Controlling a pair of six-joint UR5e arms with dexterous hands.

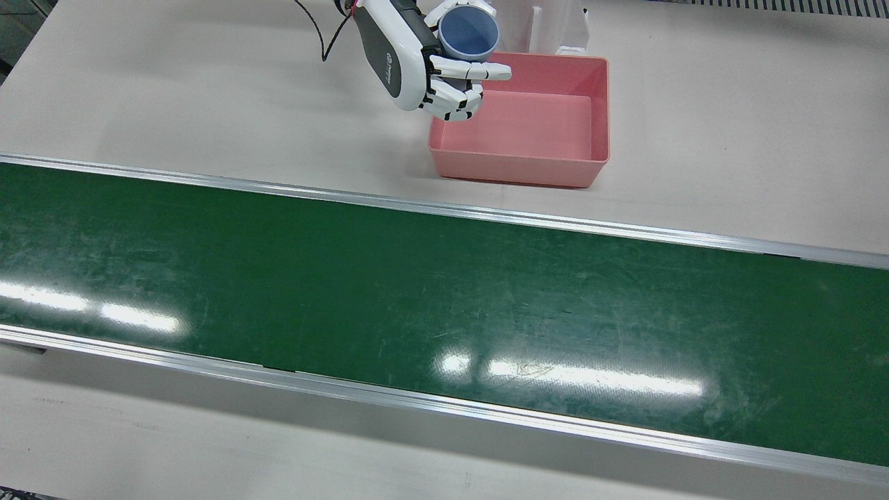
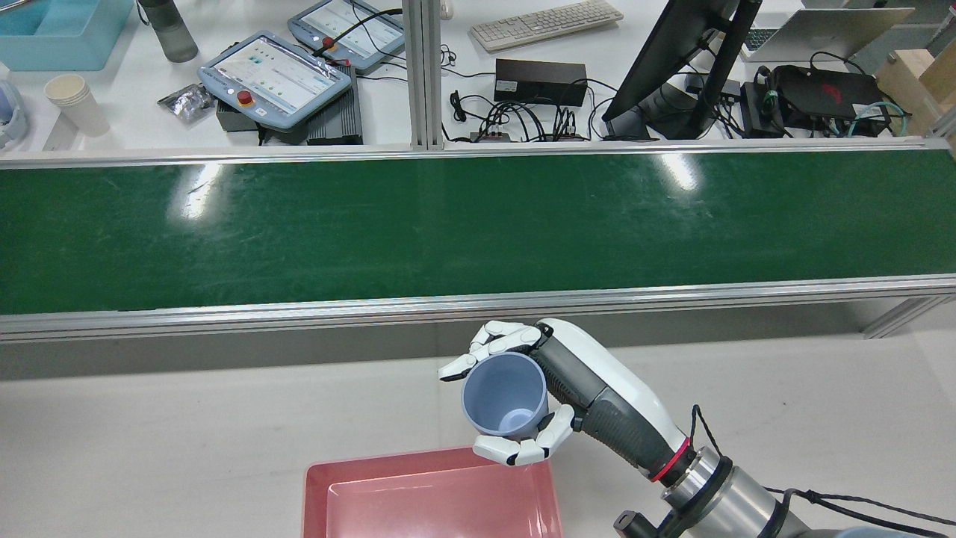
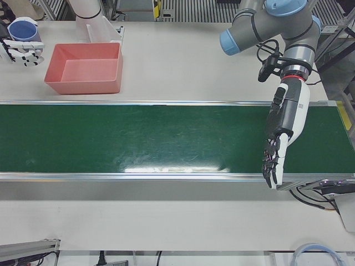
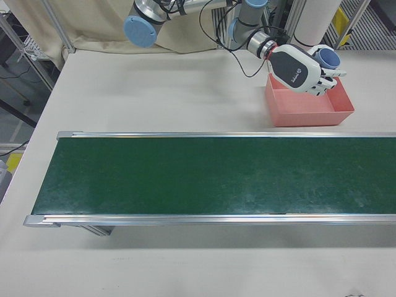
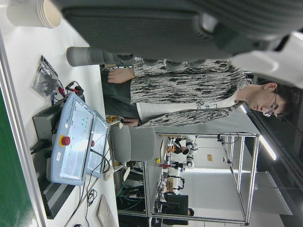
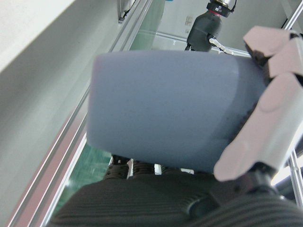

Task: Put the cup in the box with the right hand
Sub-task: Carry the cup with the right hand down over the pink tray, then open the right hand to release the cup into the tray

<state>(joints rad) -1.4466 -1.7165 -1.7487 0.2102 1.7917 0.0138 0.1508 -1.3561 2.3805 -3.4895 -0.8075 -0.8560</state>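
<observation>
I hold one smooth blue cylindrical cup [image 2: 503, 394] clasped in my right hand [image 2: 567, 396] at the corner of one pink rectangular box [image 2: 433, 497]; my left hand [image 3: 280, 145] hangs empty, fingers extended, over the green belt [image 3: 138, 138].

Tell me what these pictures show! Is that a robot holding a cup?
Yes! It is a robot with two arms, each ending in a hand. Several cameras film it together: one from above, one from behind, two from the front corners, and one riding on each hand. The right hand is holding a blue cup upright, just above the edge of a pink box on the table. A long green belt runs across the table. The left hand hangs over that belt, holding nothing.
</observation>
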